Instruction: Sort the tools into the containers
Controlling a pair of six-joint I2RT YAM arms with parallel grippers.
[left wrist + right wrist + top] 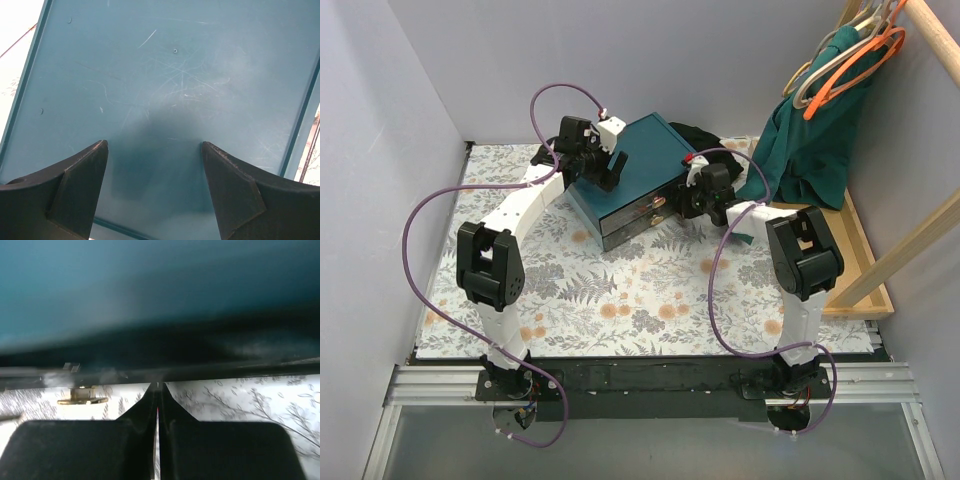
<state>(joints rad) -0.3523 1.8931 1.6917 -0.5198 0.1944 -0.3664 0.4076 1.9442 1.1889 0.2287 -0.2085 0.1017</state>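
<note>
The dark teal box point(640, 155) stands at the back middle of the table, and its containers, the drawers point(630, 222) with dark fronts and small brass knobs, face the front right. My left gripper point(604, 166) hovers open over the box's left side; in the left wrist view the left gripper point(155, 142) has only the scratched teal box top point(170, 75) between its fingers. My right gripper point(705, 198) is shut at the right end of the drawer fronts. In the right wrist view the right gripper point(158, 386) tips meet the dark drawer front point(200, 347), right of a brass knob point(82, 395). No tools are in view.
A floral cloth point(620, 290) covers the table. A light wooden tray point(865, 265) lies along the right edge, with a green garment point(815, 140) on hangers above it. A black object point(698, 135) sits behind the box. Purple cables loop from both arms.
</note>
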